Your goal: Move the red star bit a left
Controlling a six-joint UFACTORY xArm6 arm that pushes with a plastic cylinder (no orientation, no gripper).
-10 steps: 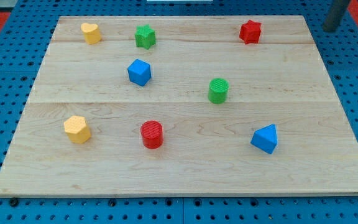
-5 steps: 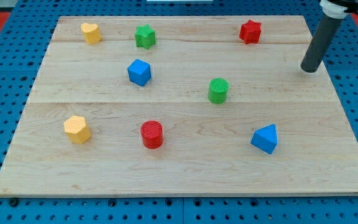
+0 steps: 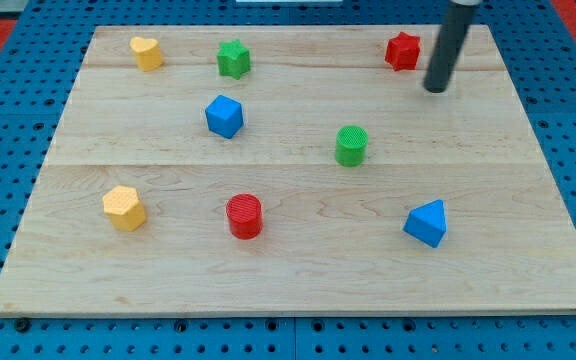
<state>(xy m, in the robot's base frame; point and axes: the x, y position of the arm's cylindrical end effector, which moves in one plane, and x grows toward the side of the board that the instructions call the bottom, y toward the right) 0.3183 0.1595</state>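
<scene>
On the wooden counter (image 3: 298, 270), your view runs from two yellow blocks (image 3: 146, 52) (image 3: 124, 207) at the left, past a green star (image 3: 233, 58), a blue cube (image 3: 224, 116) and a red cylinder (image 3: 244, 216), to a green cylinder (image 3: 351, 145) near the middle. The red star (image 3: 402, 50) sits near the view's top right, close to the counter's far edge. My tip (image 3: 435, 88) stands just to its right and slightly below, near but apart from it. A blue wedge (image 3: 426, 223) lies lower right. There is no gripper on this arm, only the rod, so nothing can open or close. You have the approach nearly set; the leftward push itself appears not yet made.
</scene>
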